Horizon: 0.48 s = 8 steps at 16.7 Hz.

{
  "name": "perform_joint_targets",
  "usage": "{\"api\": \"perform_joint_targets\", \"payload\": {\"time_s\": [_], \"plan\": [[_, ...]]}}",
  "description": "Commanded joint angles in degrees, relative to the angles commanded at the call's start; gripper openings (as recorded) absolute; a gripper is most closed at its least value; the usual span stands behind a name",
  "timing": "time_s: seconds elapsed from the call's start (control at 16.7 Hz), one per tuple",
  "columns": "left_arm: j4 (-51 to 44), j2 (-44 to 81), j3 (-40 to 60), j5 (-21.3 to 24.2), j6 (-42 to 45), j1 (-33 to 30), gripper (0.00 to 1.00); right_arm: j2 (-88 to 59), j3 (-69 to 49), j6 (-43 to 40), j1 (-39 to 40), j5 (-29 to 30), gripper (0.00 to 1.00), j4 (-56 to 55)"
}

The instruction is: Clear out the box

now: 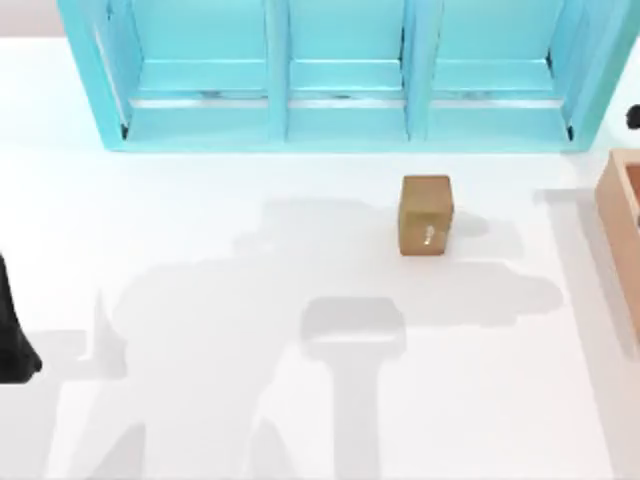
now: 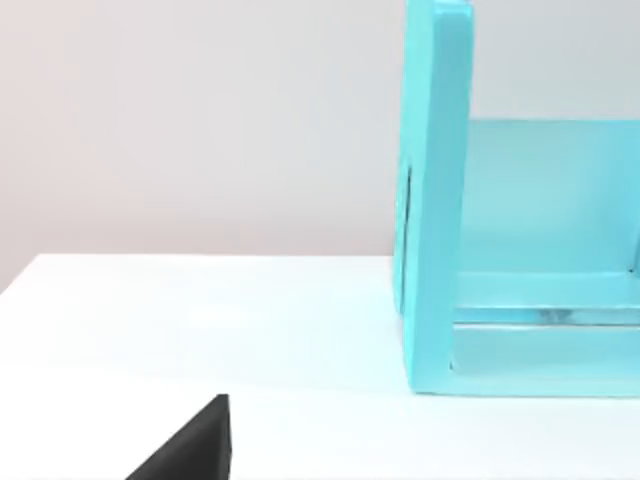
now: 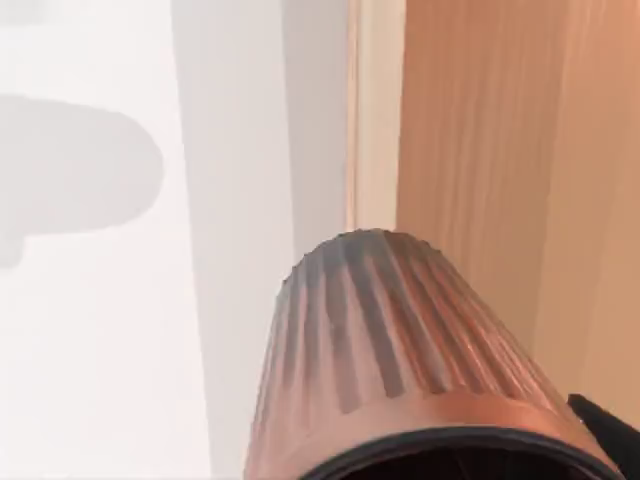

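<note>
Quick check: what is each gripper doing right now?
Left gripper: parked at the table's left edge; state cannot be told.
Right gripper: beside the box, close to a ribbed copper-coloured cup; grip cannot be told.

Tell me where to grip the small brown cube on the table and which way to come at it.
Come straight down and close on two opposite side faces of the cube. Its sides are flat and parallel, and it stands on the table apart from the turquoise shelf and the box, so fingers should fit beside it.
</note>
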<state>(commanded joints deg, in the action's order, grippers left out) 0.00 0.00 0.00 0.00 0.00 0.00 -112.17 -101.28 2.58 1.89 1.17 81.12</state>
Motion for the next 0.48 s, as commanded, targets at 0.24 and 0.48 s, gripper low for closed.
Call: {"api": "perform_joint_targets", "payload": {"time_s": [0.24, 0.48], "plan": [[0.0, 0.0, 0.0, 0.0, 0.0, 0.0, 1.0, 3.2, 8.9, 21.8, 22.4, 0.8, 0.0, -6.0], [0.0, 0.0, 0.0, 0.0, 0.0, 0.0, 1.0, 7.1, 18.6, 38.5, 39.3, 1.6, 0.0, -12.1]]}}
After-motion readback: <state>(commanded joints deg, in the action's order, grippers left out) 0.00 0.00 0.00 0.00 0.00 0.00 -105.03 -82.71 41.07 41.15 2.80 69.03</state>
